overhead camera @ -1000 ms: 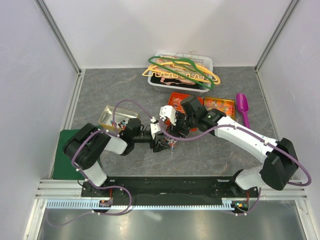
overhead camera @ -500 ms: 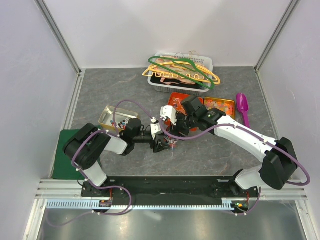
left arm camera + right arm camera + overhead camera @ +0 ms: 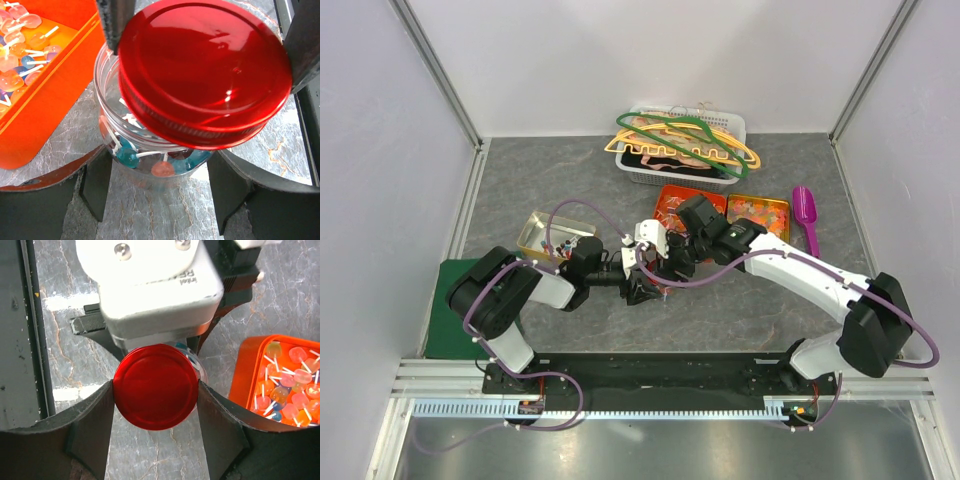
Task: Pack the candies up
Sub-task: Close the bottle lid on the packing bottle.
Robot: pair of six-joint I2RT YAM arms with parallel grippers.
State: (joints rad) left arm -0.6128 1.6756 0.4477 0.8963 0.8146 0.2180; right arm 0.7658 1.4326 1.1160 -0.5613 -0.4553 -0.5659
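Right tool (image 3: 155, 390) clamped on red lid (image 3: 205, 70), held askew over glass jar (image 3: 106, 85), left tool (image 3: 161, 175) gripped that jar, candies (image 3: 127, 156) lay inside

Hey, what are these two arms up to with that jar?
The left arm's fingers grip a clear jar partly filled with small coloured candies on sticks. The right arm's fingers hold a round red lid over its mouth, off-centre and not yet seated. More candies lie in the orange tray beside it.
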